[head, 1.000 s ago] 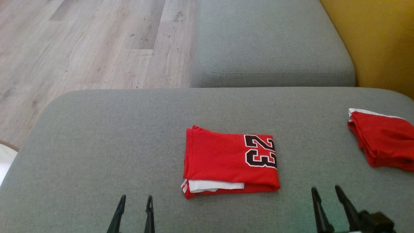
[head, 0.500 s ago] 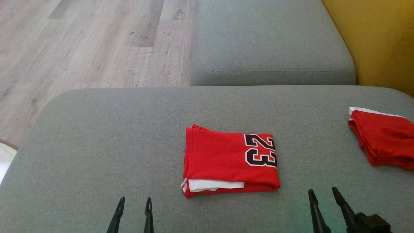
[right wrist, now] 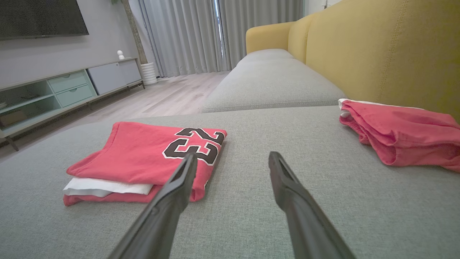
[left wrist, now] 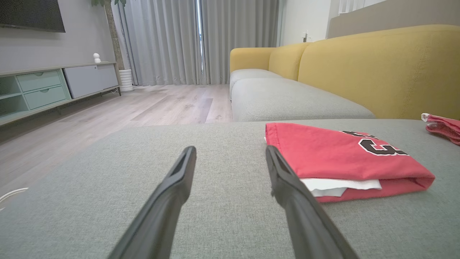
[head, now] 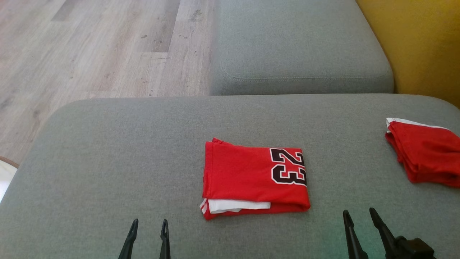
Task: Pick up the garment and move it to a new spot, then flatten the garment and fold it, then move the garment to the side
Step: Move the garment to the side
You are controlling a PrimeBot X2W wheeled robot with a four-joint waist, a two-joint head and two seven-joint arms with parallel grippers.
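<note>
On the grey seat cushion, near its middle, lies the garment: red, folded into a flat rectangle. A black "23" outlined in white sits on its right part in the head view, and a white layer peeks out along the near edge. Left gripper sits low at the bottom left of the head view, fingers spread, nothing between them. It is off to the near-left of the garment and apart from it. Right gripper is at the bottom right, jaws wide, empty, on the near-right of the garment and not touching it. In the right wrist view its left finger overlaps the garment's corner, line of sight only. A second red cloth with white trim, loosely bunched, lies at the cushion's far right edge, well apart from the garment. Behind is another grey cushion, with a yellow backrest to the right and wood floor to the left. The left wrist view adds grey curtains and a low cabinet with pale green drawers.
</note>
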